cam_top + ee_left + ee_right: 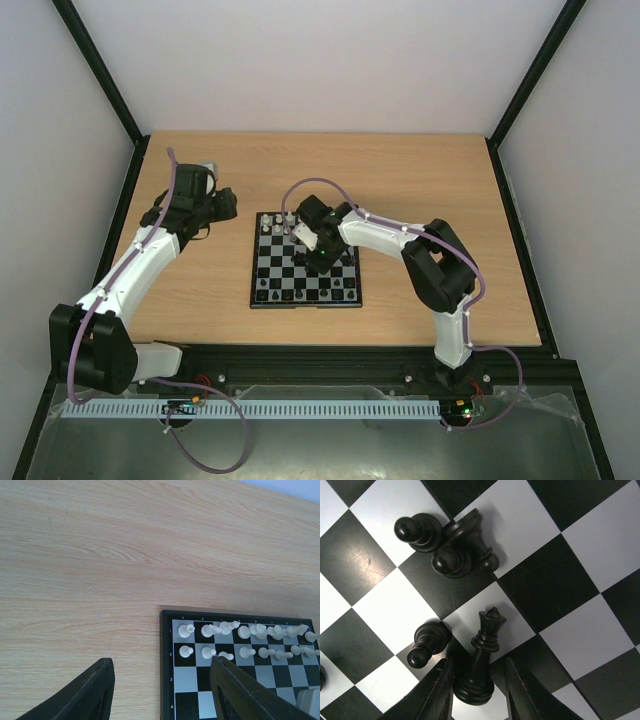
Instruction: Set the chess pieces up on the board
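Here, right claw (480, 662): jaws partway open, one finger on each side of the foot of the black queen (482, 650). The left finger looks to be against the foot and a dark sliver shows at the right finger. Cannot tell whether it is pinched.
Queen's axis: lying on its side across squares, crown pointing away from the fingers. The foot sits squarely in the gap, so I judge no sideways correction is needed.
Place: on the board (280, 272), near its middle and a little toward the right edge, where the right claw (323, 262) works.
Nearest neighbour: lone pawn (427, 642), just beside the queen and close to the left finger. A straight lift risks brushing it.
Further out: pawn pair (417, 530), touching each other, with a leaning piece (472, 535) against them. It seems tipped, kind unclear.
Count, black, wrist view: five whole, being one queen, three pawns and one unclear, plus a sliver at the left margin.
Count, white pieces (244, 631): two rows along the board's far edge, about eight each. The right end is too bunched to be sure.
Left claw (161, 662): jaws apart, nothing held, over the worktop (100, 555) by the board's far-left corner.
Nearer arm: right, already astride the queen.
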You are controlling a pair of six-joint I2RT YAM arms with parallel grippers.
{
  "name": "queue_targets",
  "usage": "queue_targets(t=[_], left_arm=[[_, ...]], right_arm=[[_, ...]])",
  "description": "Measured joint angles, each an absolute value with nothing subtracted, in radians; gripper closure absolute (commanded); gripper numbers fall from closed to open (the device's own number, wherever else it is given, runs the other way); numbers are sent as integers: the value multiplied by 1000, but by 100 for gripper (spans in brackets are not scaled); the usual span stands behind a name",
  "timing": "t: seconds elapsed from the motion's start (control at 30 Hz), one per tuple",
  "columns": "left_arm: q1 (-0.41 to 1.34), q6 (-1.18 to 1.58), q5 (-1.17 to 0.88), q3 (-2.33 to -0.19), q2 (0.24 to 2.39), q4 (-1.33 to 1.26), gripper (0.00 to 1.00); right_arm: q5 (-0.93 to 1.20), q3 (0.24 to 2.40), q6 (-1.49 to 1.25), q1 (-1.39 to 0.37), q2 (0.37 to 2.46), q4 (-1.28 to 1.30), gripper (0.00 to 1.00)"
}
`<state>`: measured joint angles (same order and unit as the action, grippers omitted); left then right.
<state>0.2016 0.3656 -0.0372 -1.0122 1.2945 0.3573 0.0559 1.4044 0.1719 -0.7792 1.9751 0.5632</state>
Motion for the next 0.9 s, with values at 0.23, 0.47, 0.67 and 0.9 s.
queue_targets(t=[0.23,0.47,0.67,0.9], left_arm=[[202,365,-41,-1012,1304,357,46],[202,364,-53,-1012,1305,356,46],[202,361,-125,-1001,1314,332,46],[205,371,-370,-970,1369,250,47]], right_arm=[[40,1413,168,-779,1982,564,82],[36,1400,173,-779,1972,555,86],[41,1288,208,-779,1845,510,89],[77,1156,244,-776,1639,386,89]])
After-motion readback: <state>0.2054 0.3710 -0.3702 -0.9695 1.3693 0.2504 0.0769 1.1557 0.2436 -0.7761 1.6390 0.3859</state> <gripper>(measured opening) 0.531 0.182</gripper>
